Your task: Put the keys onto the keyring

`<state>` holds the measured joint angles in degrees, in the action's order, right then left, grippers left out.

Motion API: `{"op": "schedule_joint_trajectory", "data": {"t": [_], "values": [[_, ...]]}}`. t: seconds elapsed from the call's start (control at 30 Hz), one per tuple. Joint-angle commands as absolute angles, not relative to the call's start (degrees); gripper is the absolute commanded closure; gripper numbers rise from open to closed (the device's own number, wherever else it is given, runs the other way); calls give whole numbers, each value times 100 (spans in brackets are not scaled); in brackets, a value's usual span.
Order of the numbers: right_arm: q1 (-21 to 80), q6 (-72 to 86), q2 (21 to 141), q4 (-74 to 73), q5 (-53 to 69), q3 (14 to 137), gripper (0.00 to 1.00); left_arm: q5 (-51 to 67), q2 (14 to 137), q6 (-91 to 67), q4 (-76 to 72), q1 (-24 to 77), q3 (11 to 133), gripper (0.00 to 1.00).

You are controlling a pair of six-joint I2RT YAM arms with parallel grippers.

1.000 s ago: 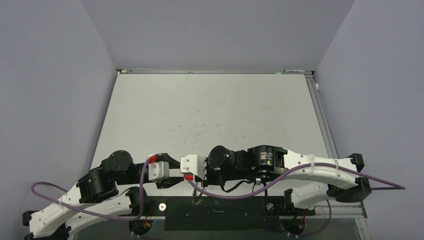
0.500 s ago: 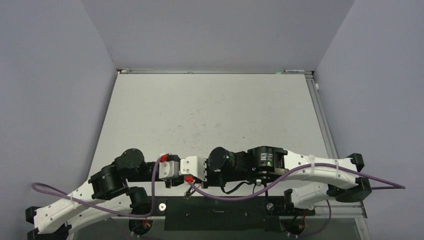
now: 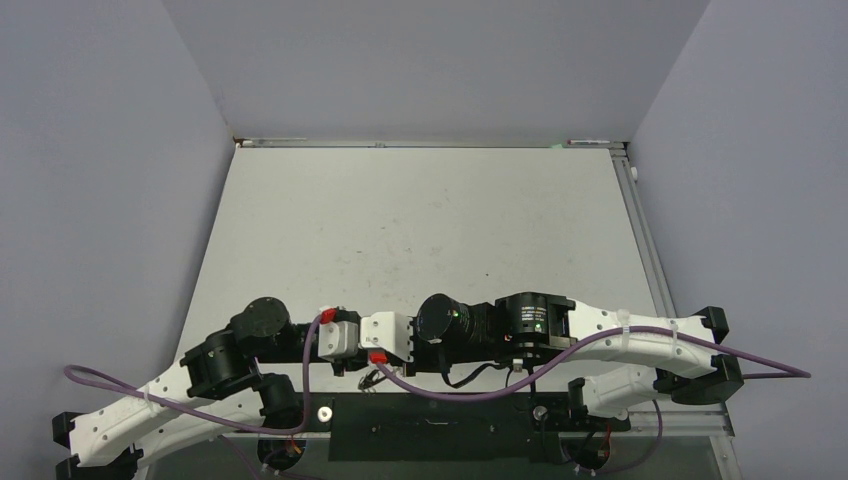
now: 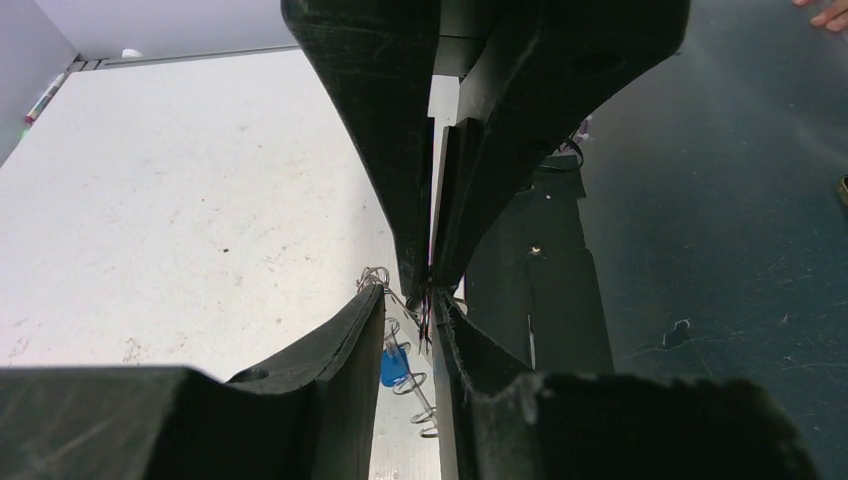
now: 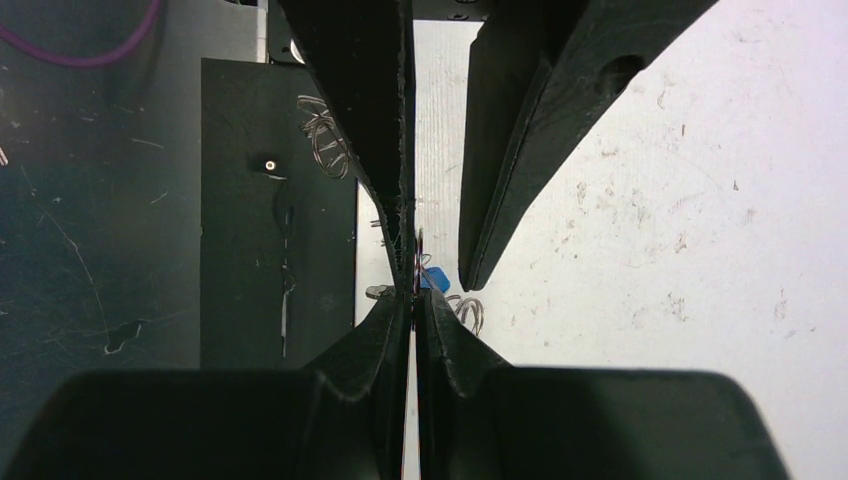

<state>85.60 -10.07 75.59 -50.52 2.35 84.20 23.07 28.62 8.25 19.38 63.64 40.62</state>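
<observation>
Right fingers [image 5: 411, 297] clenched on the large flat grey metal keyring [image 5: 418, 260], held edge-on over the near edge of the white worktop [image 3: 420, 220]. Left fingers [image 4: 380, 305] parted, not gripping, straddling the tiny blue tag key [image 4: 393, 365]. Key sits just beside the ring, among thin silver wire loops [image 4: 420, 392]. Can't tell if it's threaded on.
</observation>
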Motion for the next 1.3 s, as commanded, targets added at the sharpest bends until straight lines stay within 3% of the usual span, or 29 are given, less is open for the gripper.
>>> {"op": "schedule_joint_trajectory", "data": {"t": [0.0, 0.2, 0.3, 0.5, 0.53, 0.63, 0.73, 0.97, 1.27], "values": [[8604, -1036, 7379, -4695, 88, 8510, 95, 2441, 2830, 791, 1644, 6337, 4044, 80], [8598, -1037, 7312, -4635, 149, 8499, 95, 2408, 2808, 800, 1645, 6337, 4008, 86], [8604, -1028, 7295, -4631, 149, 8483, 95, 2402, 2812, 779, 1611, 6337, 3994, 100], [8604, -951, 7201, -4534, 40, 8334, 94, 2425, 2651, 578, 1254, 6338, 3846, 100], [8599, -903, 7133, -4477, 20, 8257, 90, 2418, 2594, 541, 1181, 6337, 3801, 100], [8601, -763, 6840, -4247, -252, 8018, 59, 2386, 2417, 440, 1022, 6337, 3684, 100], [8601, -642, 6452, -4012, -273, 7773, 49, 2350, 2287, 378, 942, 6334, 3603, 100], [8602, -317, 5598, -2970, -54, 6988, 52, 2354, 2231, 311, 817, 6333, 3512, 100], [8603, -150, 5667, -2026, -46, 6311, 58, 2388, 2192, 263, 748, 6317, 3460, 100]]}}
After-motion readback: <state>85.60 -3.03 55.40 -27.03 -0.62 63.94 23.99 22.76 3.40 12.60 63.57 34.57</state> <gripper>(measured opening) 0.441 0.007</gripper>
